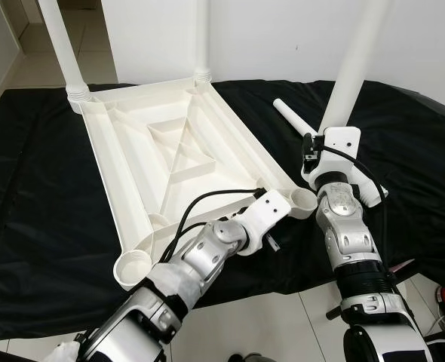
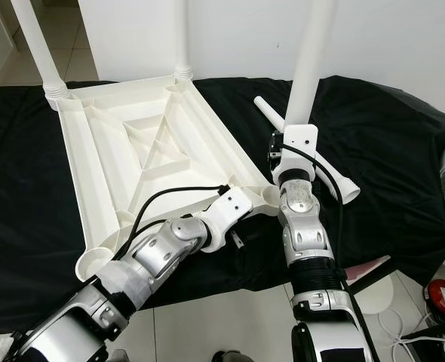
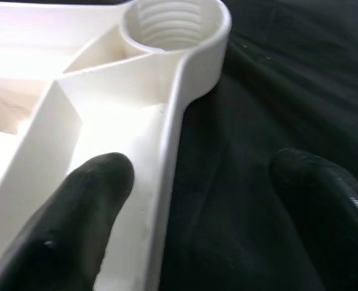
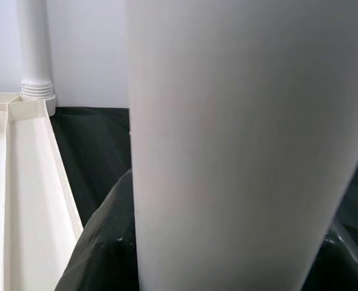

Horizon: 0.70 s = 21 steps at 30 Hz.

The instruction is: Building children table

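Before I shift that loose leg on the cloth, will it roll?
Probably. The loose leg is a smooth round tube lying flat on the black cloth, so a sideways push would likely roll it. It tapers, so it may curve. It looks like hollow plastic, likely light and stiff.

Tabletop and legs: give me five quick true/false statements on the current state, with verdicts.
1. The white tabletop lies upside down on the black cloth. True.
2. All four corner sockets hold legs. False: two far corners have legs; the near sockets are empty.
3. The right gripper holds a leg upright. True.
4. The left gripper has its fingers astride the tabletop's rim near a threaded socket. True.
5. No spare leg lies on the cloth. False: one leg lies behind the right gripper.
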### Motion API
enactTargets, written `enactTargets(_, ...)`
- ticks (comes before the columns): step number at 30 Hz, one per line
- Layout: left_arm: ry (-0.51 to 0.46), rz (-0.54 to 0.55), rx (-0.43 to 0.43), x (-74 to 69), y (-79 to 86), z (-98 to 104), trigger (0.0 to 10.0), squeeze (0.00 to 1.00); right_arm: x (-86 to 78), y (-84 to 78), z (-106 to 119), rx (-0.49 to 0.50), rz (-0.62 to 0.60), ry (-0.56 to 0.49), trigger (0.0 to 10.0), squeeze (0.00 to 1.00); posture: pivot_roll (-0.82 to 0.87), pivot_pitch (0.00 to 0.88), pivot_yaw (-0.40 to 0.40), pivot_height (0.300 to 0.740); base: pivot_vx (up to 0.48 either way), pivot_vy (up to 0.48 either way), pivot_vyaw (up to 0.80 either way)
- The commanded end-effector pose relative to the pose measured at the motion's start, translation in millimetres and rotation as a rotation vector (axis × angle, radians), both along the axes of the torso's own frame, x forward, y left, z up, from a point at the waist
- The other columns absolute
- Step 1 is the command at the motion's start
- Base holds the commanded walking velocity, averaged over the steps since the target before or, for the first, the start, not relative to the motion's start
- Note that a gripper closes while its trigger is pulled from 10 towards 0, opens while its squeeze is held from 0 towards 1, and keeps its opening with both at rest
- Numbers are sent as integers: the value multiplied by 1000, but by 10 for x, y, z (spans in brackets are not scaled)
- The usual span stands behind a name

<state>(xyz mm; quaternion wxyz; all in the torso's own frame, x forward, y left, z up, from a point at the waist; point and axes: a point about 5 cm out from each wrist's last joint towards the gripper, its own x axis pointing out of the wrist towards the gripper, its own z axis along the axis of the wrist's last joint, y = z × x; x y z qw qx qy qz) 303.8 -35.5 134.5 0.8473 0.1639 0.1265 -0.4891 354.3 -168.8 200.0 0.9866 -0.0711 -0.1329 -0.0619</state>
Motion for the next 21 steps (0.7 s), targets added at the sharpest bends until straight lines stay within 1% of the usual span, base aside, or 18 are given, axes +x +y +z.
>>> enactTargets(1, -3, 44, -2, 23, -9, 2, 1451, 0, 5, -25, 69, -3, -13, -30, 10000, 0, 34, 64, -37, 740, 0, 0, 0)
enactTargets(2, -6, 46, -6, 27, -10, 13, 1451, 0, 5, -26, 69, -3, -13, -30, 10000, 0, 34, 64, -37, 740, 0, 0, 0)
enactTargets(3, -6, 46, -8, 33, -11, 22, 0, 0, 5, -26, 69, -3, -14, -30, 10000, 0, 33, 64, -35, 740, 0, 0, 0)
enactTargets(5, -2, 51, -16, 56, -6, 57, 0, 0, 8, -26, 67, -2, -15, -29, 10000, 0, 33, 64, -35, 740, 0, 0, 0)
enactTargets(11, -8, 45, -16, 63, -23, 74, 0, 0, 11, -13, 64, -4, -15, -29, 10000, 0, 39, 63, -33, 740, 0, 0, 0)
enactTargets(12, -11, 40, -9, 64, -27, 75, 1412, 0, 11, -9, 63, -4, -15, -29, 10000, 0, 39, 65, -31, 740, 0, 0, 0)
enactTargets(13, -11, 40, -9, 64, -27, 75, 1412, 0, 11, -9, 63, -4, -15, -29, 10000, 0, 39, 65, -31, 740, 0, 0, 0)
enactTargets(14, -16, 32, 2, 67, -33, 74, 10000, 0, 10, -7, 61, -3, -15, -28, 10000, 0, 39, 65, -31, 740, 0, 0, 0)
enactTargets(21, -26, 28, 11, 73, -29, 76, 10000, 0, 11, -13, 53, -4, -18, -25, 10000, 0, 41, 64, -30, 740, 0, 0, 0)
